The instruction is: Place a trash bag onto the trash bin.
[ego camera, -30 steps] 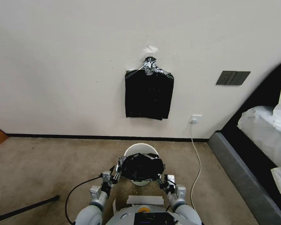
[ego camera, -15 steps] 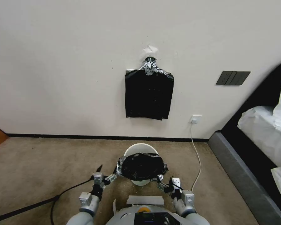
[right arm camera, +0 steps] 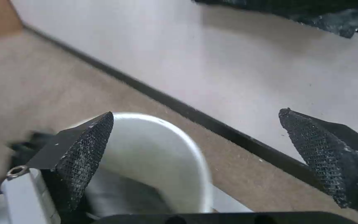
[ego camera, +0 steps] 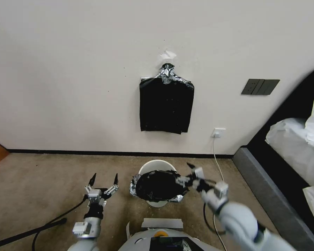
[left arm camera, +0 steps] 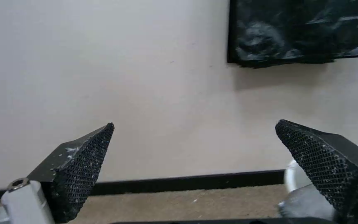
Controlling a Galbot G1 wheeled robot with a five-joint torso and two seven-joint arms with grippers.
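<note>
The cream-white trash bin (ego camera: pixel 156 165) stands on the carpet just before me. The glossy black trash bag (ego camera: pixel 158 185) is spread over the bin's near part, and its silvery edges hang over the sides. The far rim stays bare. My left gripper (ego camera: pixel 104 179) is open, fingers pointing up, a short way left of the bin and apart from the bag. My right gripper (ego camera: pixel 184 173) is open at the bag's right edge; I cannot tell whether it touches. The left wrist view shows open fingers (left arm camera: pixel 84 168) before the wall. In the right wrist view the bin rim (right arm camera: pixel 175 137) lies between open fingers (right arm camera: pixel 79 149).
A flat bundle of black bags (ego camera: pixel 166 106) hangs on the wall above the bin. A bed with a dark frame (ego camera: pixel 268 188) fills the right side. A white cable (ego camera: pixel 220 174) runs down from a wall socket (ego camera: pixel 218 132). A black cable (ego camera: pixel 55 219) crosses the floor at left.
Both grippers have drawn away from the bag's edges. The left swung out leftward and turned upward. The right rose beside the bin's right side. The bag stays on the bin.
</note>
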